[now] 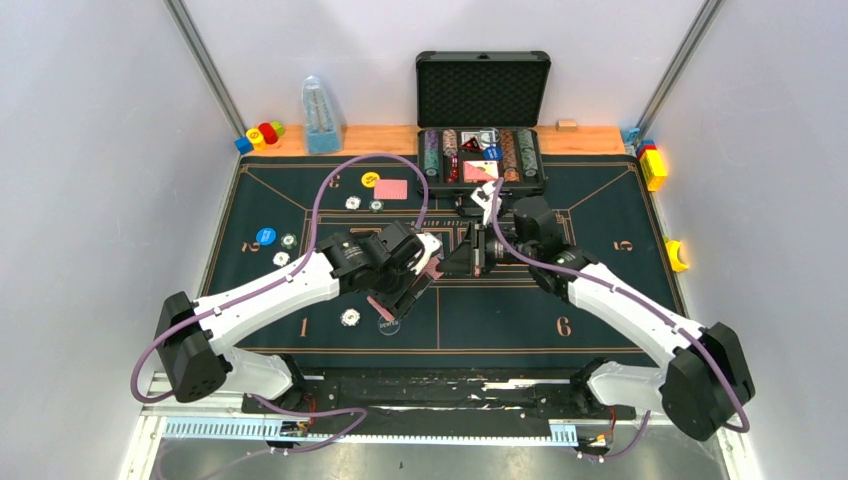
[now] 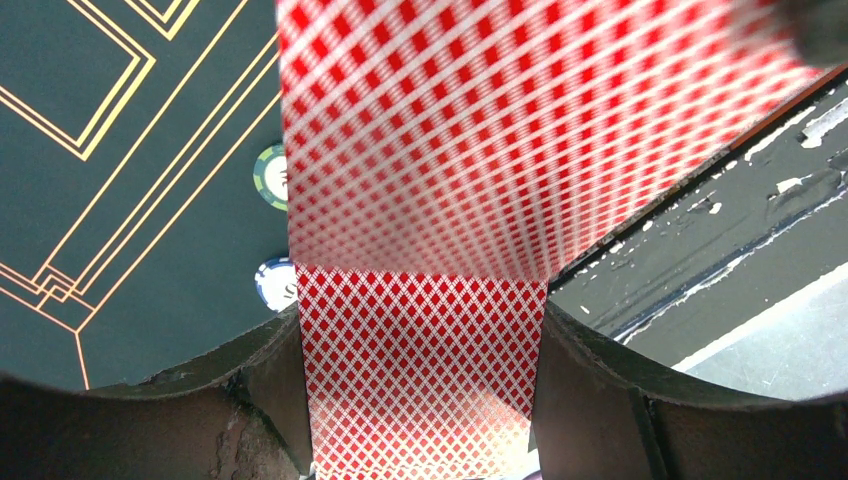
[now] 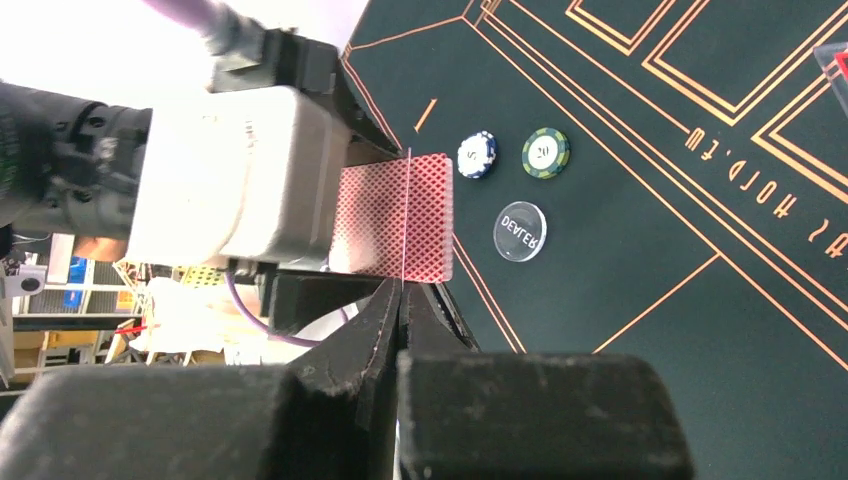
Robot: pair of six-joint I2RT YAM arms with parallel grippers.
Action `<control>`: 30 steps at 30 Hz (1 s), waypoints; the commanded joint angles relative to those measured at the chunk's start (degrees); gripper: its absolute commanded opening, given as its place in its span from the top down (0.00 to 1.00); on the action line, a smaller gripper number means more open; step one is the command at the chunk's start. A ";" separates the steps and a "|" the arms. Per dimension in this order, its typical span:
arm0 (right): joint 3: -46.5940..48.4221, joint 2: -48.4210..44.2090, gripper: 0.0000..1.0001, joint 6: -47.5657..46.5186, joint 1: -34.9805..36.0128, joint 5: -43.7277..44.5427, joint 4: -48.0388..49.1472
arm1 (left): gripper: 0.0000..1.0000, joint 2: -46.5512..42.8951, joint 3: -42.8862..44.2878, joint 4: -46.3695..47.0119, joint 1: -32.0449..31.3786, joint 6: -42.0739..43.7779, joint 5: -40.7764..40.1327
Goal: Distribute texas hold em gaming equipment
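Top view: your left gripper (image 1: pixel 398 285) and right gripper (image 1: pixel 452 262) stand tip to tip just beyond the dealer disc (image 1: pixel 388 323); left wrist: jaws halfway apart, clamping the red-backed deck (image 2: pixel 420 380); right wrist: jaws pinched tight on a single card (image 3: pixel 407 200), edge-on, beside that disc; white chip (image 3: pixel 477 155) and green chip (image 3: pixel 545 152) just past it.

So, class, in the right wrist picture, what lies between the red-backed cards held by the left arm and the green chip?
A white-and-blue chip lies between the red-backed cards and the green chip, as the right wrist view shows.
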 commanded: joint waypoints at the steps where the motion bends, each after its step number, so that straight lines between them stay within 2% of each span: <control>1: -1.10 -4.99 1.00 -1.65 -0.72 -0.30 0.92 | 1.00 -1.52 0.82 0.52 -0.14 -0.14 -0.64; 12: -8.52 -15.57 1.00 2.58 -9.66 2.60 -0.05 | 1.00 -2.24 0.69 0.30 -0.15 -0.37 -0.66; 15: -11.22 -15.86 1.00 3.26 -11.35 3.30 -0.29 | 1.00 -2.25 0.70 0.23 -0.15 -0.45 -0.54; 19: -13.78 -11.21 1.00 4.76 -11.53 2.07 1.42 | 1.00 -2.26 0.81 0.31 -0.14 -0.46 -0.55; 23: -16.17 -3.31 1.00 7.05 -10.55 -2.37 11.09 | 1.00 -2.33 0.83 0.31 -0.15 -0.46 -0.57; 30: -11.69 12.24 1.00 6.90 -3.33 2.73 15.26 | 1.00 -2.41 0.84 0.25 -0.15 -0.48 -0.81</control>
